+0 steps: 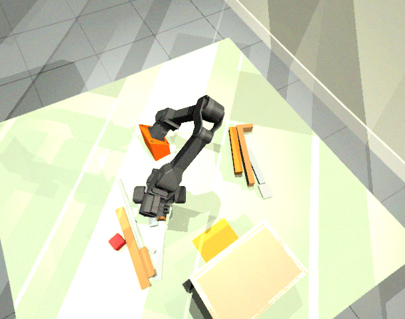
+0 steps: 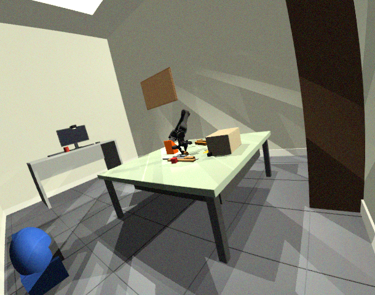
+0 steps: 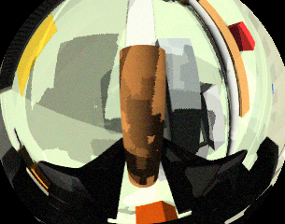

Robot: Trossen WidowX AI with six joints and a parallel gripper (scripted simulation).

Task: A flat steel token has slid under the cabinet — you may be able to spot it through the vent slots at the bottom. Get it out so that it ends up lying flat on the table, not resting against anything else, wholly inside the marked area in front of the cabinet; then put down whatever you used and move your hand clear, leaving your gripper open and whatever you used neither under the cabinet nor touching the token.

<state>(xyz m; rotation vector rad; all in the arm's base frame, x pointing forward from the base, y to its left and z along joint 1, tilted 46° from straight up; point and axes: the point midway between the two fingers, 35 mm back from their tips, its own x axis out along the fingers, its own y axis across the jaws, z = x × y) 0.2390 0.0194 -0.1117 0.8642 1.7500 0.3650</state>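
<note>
yellow marked area (image 1: 214,239), red cube (image 1: 117,241), beige cabinet (image 1: 250,271)

At the lower left of your top view a small red cube (image 1: 117,241) sits just beside the long sticks. In your exterior view, a grey desk (image 2: 70,155) at left carries a dark monitor (image 2: 72,135), a brown board (image 2: 158,88) hangs on the wall, and a blue ball (image 2: 29,251) rests at the bottom left corner.

The arm (image 1: 192,144) is folding at its elbow, gripper (image 1: 158,215) pointing downward, clamping a brown handle (image 3: 141,119).
</note>
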